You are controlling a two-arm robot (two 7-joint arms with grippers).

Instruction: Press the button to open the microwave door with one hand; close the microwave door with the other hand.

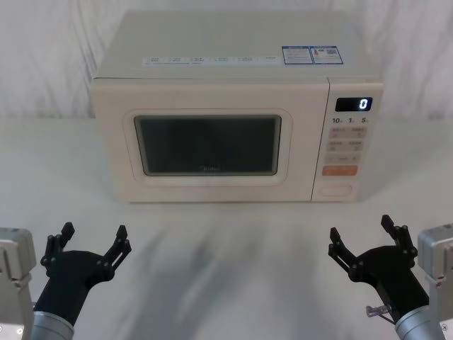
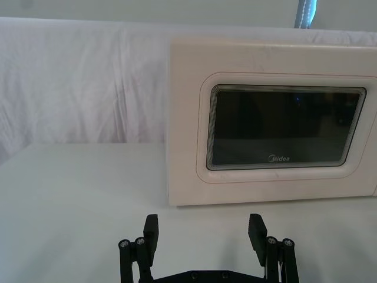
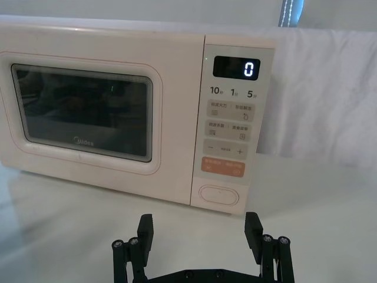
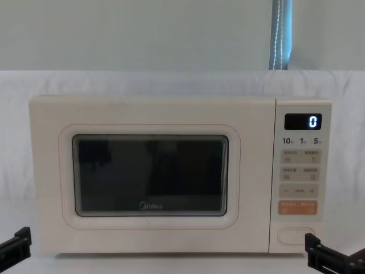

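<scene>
A cream microwave (image 1: 233, 106) sits at the centre of a white table (image 1: 226, 262), facing the robot. The microwave door (image 1: 209, 145) is closed flush with the body; it fills the front's left and middle, and its dark glass window carries a white Midea logo along the lower edge. A narrow keypad strip (image 1: 343, 145) runs down the right side of the front. At the strip's 12 o'clock a black digital display (image 1: 353, 104) shows a glowing "0". At its 6 o'clock is the button (image 1: 335, 190), a wide cream oval key, directly below an orange rectangular key (image 1: 339, 170).

In the head view, the left gripper (image 1: 92, 244) hovers over the table at 7 o'clock from the microwave, its black fingers spread apart and holding nothing. The right gripper (image 1: 364, 237) hovers at 5 o'clock, fingers likewise spread apart with nothing between them. Both are well apart from the microwave front and touch nothing.

From the right wrist camera, the button (image 3: 218, 195) lies ahead of the parted fingers (image 3: 145, 227). From the left wrist camera, the door (image 2: 283, 127) stands ahead of that gripper's spread fingers (image 2: 151, 230).
</scene>
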